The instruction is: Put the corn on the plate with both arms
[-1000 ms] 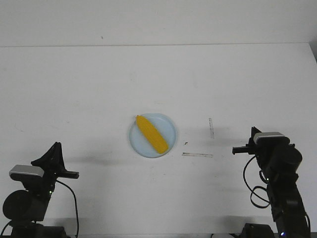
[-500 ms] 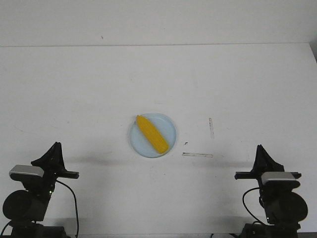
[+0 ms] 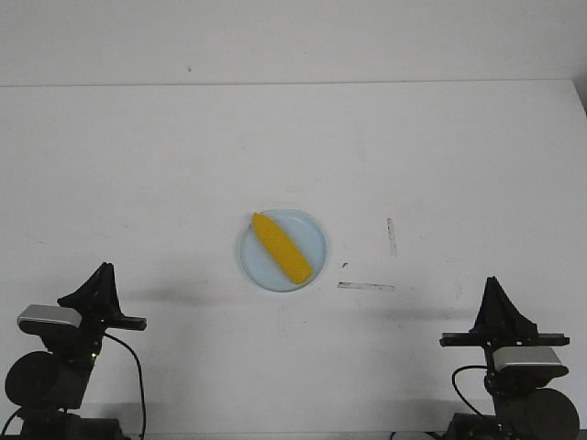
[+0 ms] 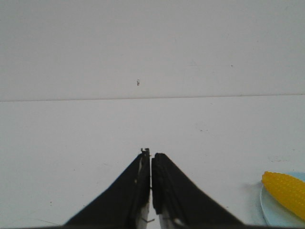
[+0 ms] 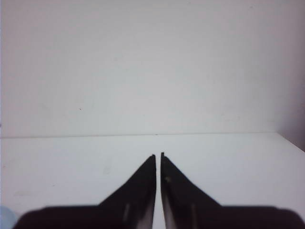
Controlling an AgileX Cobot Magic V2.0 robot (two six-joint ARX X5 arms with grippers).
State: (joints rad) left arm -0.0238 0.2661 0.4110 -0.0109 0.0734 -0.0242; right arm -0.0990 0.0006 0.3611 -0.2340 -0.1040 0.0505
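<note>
Table (image 3: 138,156): a white surface is seen, with the task's things near its middle and two thin tape marks (image 3: 365,286) just beside the plate at its 4 o'clock.
Left arm (image 3: 55,367): it is parked at the near edge, at 8 o'clock from the plate, well apart from it.
Right arm (image 3: 518,376): it is parked at the near edge, at 4 o'clock from the plate, also well apart.
Plate (image 3: 312,229): it is set near the table's centre, between the two arms.
Corn (image 3: 280,247): it is laid on the plate, long axis run from 11 o'clock to 5 o'clock, the pointed end at 11; the placing is judged done.
Nearer arm: neither is clearly nearer.
Left gripper (image 4: 151,160): the fingers are pressed together on nothing.
Right gripper (image 5: 158,157): the fingers are drawn together, nothing between them.
</note>
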